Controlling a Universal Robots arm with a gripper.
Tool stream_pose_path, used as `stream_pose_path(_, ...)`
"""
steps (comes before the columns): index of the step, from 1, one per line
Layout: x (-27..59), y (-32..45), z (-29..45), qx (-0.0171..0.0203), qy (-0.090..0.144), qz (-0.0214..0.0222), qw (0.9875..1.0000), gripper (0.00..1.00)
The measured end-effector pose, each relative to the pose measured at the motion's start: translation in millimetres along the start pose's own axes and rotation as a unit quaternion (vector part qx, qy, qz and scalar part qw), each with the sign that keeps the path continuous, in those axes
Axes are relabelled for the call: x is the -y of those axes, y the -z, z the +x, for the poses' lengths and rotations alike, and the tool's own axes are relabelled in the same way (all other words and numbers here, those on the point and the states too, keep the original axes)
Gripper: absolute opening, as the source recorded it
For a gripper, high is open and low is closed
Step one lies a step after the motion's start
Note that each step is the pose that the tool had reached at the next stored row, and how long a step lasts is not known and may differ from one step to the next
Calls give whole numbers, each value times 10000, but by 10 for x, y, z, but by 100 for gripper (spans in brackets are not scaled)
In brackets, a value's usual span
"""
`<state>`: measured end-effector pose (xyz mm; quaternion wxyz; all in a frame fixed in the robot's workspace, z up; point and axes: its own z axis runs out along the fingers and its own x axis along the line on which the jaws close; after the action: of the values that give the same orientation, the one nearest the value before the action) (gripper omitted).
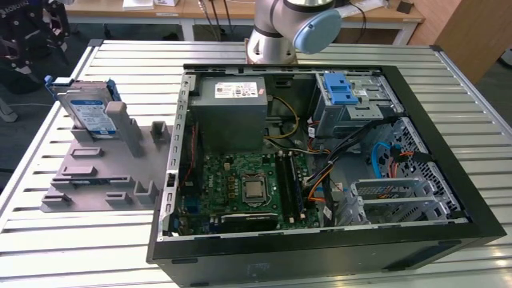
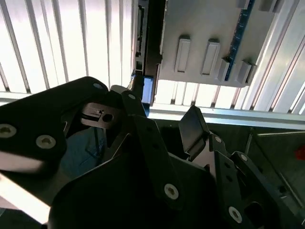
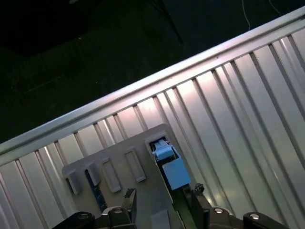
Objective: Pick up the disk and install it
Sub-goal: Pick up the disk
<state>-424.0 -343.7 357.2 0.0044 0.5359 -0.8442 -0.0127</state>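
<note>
The disk (image 1: pixel 86 111) is not yet picked up. It stands on edge in a grey holder (image 1: pixel 96 174) on the slatted surface (image 1: pixel 48 240), just outside the open computer case (image 1: pixel 320 255), off the case's side wall toward the exterior view's left. The arm (image 1: pixel 280 30) rises beyond the case's far wall.

In the second wrist view the claw (image 2: pixel 164 112) hangs over the holder's end away from the case. Its jaws are part open with nothing between them, and one pad (image 2: pixel 193 128) shows plainly. In the first wrist view, blue plastic (image 3: pixel 174 175) sits at the holder's edge; I take it for the disk's rail.

This looks like the approach to the grasp. To do it well, I would centre the claw over the disk's top edge and turn it so the pads meet the flat faces. It should then come straight down clear of the holder's post (image 1: pixel 116 120), so the disk can lift out without scraping.

Inside the case are:
- a grey power supply (image 1: pixel 232 114) against the far wall;
- a green motherboard (image 1: pixel 240 180) on the floor;
- loose cables (image 1: pixel 384 156);
- a drive cage with a blue latch (image 1: pixel 340 90) in the far corner toward the exterior view's right;
- a silver bay (image 1: pixel 392 198) nearer the front wall.

I cannot tell which bay is meant for the disk.
</note>
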Motion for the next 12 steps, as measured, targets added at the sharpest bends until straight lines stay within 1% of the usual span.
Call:
stream_pose_path(1, 0, -7, 0, 1, 83, 7, 10000, 57)
stream_pose_path(2, 1, -22, 0, 4, 255, 20, 9997, 57)
stream_pose_path(5, 1, -42, 0, 8, 496, 43, 9988, 57)
stream_pose_path(7, 1, -56, 0, 12, 657, 58, 9978, 57)
stream_pose_path(10, 2, -76, 1, 14, 900, 74, 9959, 57)
stream_pose_path(12, -2, -89, -4, 14, 987, 79, 9951, 57)
